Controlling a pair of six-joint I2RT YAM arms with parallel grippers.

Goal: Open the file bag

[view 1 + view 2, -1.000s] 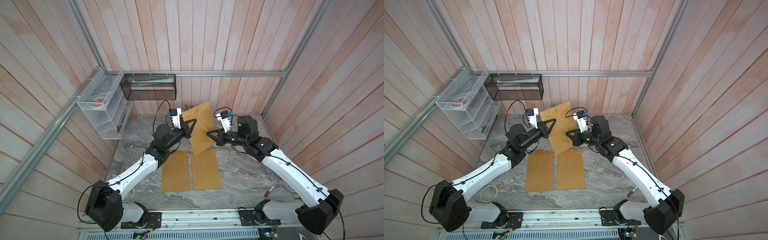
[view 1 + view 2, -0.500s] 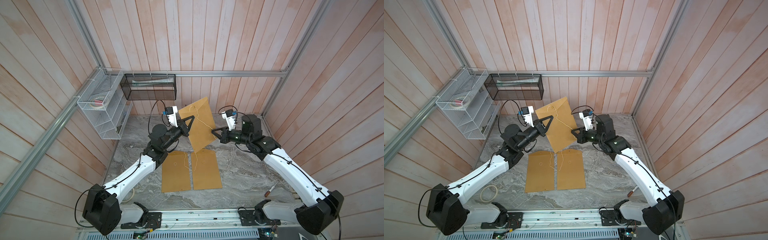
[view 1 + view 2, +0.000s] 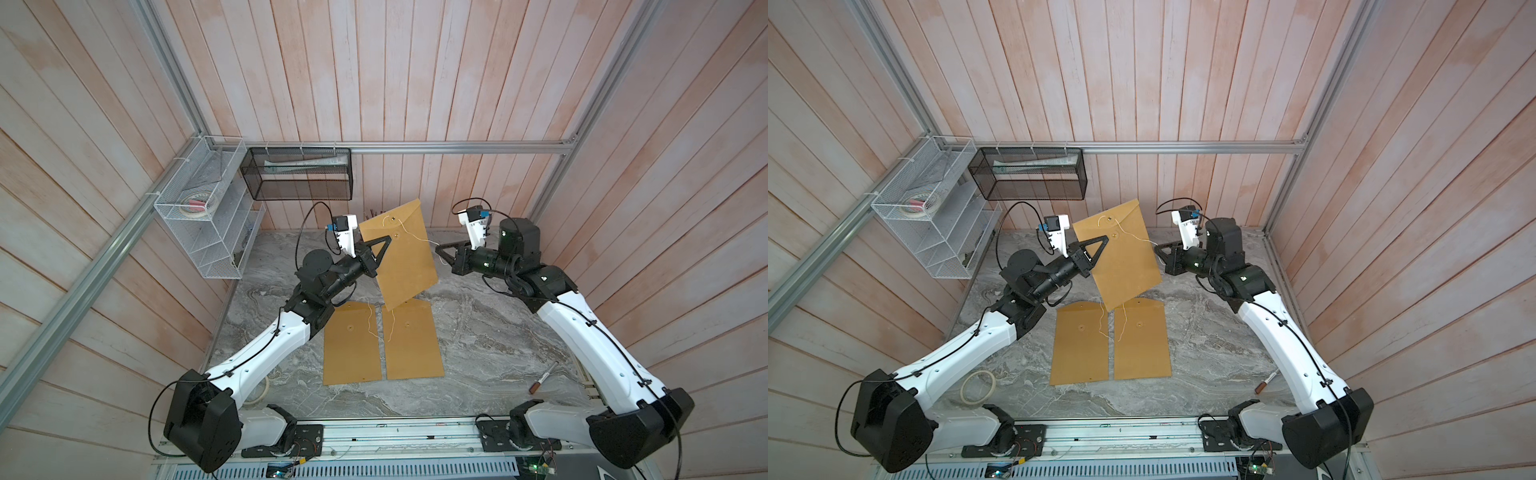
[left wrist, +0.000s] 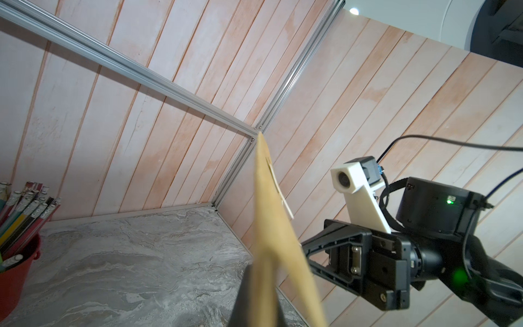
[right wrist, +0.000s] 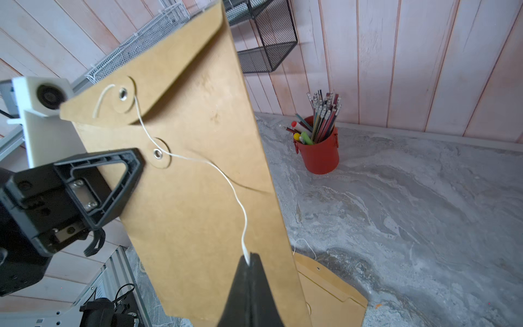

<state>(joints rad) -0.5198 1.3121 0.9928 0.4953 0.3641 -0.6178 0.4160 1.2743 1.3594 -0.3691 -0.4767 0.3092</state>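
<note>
Item: file bag [image 3: 405, 257], brown card with a string tie, held tilted in the air above the far half of the marble table [image 3: 478, 332], no edge seen touching the table; flap folded down against the body. Left gripper [image 3: 386, 241]: jaws closed on the bag's left edge, over the table's far left part; the left wrist view shows the card edge-on between its two fingers [image 4: 246, 294]. Right gripper [image 3: 438, 249]: jaws pressed together on the free end of the white string [image 5: 226, 181], over the table's far right part, just clear of the bag's right edge; the string runs from the flap's button past the lower button to these jaws, curving loosely. Further stock: two more file bags, left one [image 3: 351, 345] and right one [image 3: 411, 345], flat side by side on the table's middle, each with a loose string; marker [image 3: 543, 376] lying near the table's front right edge; tape roll [image 3: 978, 386] flat near its front left corner; red pot of pencils [image 5: 319, 153] standing at the table's far edge by the wall; black mesh basket [image 3: 299, 174] on the wall above the far edge; white wire rack [image 3: 203, 232] on the wall above the left edge.
</note>
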